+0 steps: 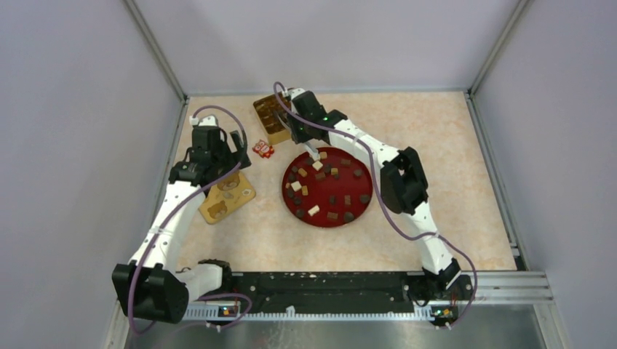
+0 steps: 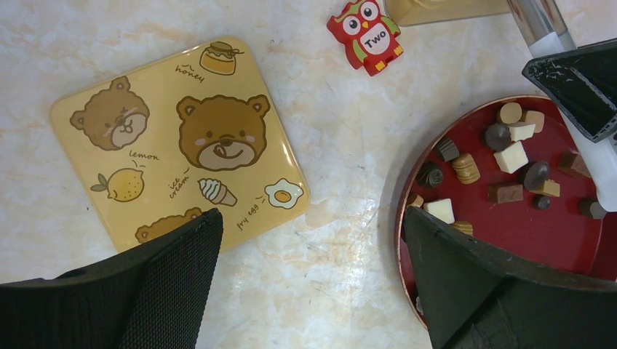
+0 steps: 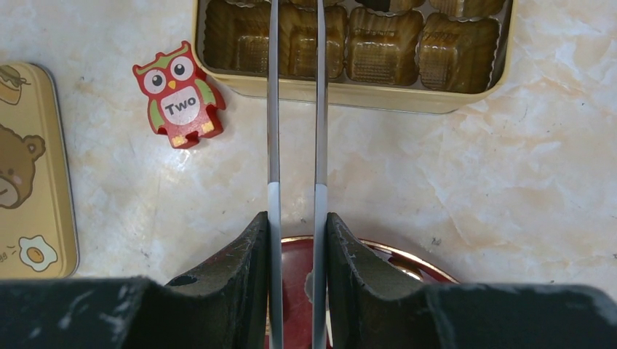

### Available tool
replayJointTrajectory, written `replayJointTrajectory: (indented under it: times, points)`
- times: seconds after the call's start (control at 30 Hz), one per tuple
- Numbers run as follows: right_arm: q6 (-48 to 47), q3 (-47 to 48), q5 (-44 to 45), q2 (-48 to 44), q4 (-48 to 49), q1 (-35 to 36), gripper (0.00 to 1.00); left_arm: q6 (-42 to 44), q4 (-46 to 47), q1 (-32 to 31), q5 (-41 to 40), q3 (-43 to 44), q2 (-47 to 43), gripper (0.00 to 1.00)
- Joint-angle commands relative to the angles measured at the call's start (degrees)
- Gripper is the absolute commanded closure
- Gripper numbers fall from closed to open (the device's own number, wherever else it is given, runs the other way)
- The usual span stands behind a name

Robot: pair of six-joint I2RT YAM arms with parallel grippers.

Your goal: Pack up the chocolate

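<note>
Many chocolate pieces (image 1: pixel 320 174), dark brown lumps and tan or cream cubes, lie scattered on a round red plate (image 1: pixel 361 213). They also show in the left wrist view (image 2: pixel 511 156). My right gripper (image 1: pixel 301 136) (image 3: pixel 295 218) is shut on metal tweezers (image 3: pixel 273 109) with white ends, held over the plate's far-left part next to a cream cube (image 1: pixel 317 166). I cannot tell whether the tips hold anything. My left gripper (image 1: pixel 218 161) (image 2: pixel 313 291) is open and empty, above the table between the bear lid and the plate.
A gold tin (image 1: pixel 273 120) (image 3: pixel 349 43) with moulded compartments stands beyond the plate. A red owl item marked "Two" (image 1: pixel 263 149) (image 2: pixel 366 34) (image 3: pixel 178 94) lies beside it. The bear-printed tan lid (image 1: pixel 227 196) (image 2: pixel 182 138) (image 3: pixel 29 167) lies left of the plate.
</note>
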Motion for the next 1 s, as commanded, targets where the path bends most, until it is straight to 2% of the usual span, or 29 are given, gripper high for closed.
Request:
replayJointTrajectory:
  times: [0.0,0.4,0.57,0.73,0.83,0.97]
  points:
    - [1.0,2.1,-0.3,-1.7,2.3,0.7,0.82,0.0,0.3,0.1,-0.6,0.8,-1.6,0.01]
    - [0.9,2.3,-0.2,-2.6,2.7,0.7,0.65,0.3,0.5,0.1,-0.1,0.6,-2.1,0.01]
    - [0.9,2.4,0.0,-2.8,2.7,0.7,0.64,0.4,0.5,0.1,-0.2,0.5,-2.2,0.01]
    - [0.9,1.8,0.4,-3.9,3.1,0.7,0.72,0.4,0.4,0.1,0.0,0.5,-2.0,0.01]
    - [0.8,1.3,0.4,-5.2,3.6,0.7,0.82,0.5,0.4,0.1,0.0,0.5,-2.1,0.01]
    - [0.8,-0.4,0.3,-8.6,4.8,0.7,0.87,0.5,0.6,0.1,0.1,0.5,-2.1,0.01]
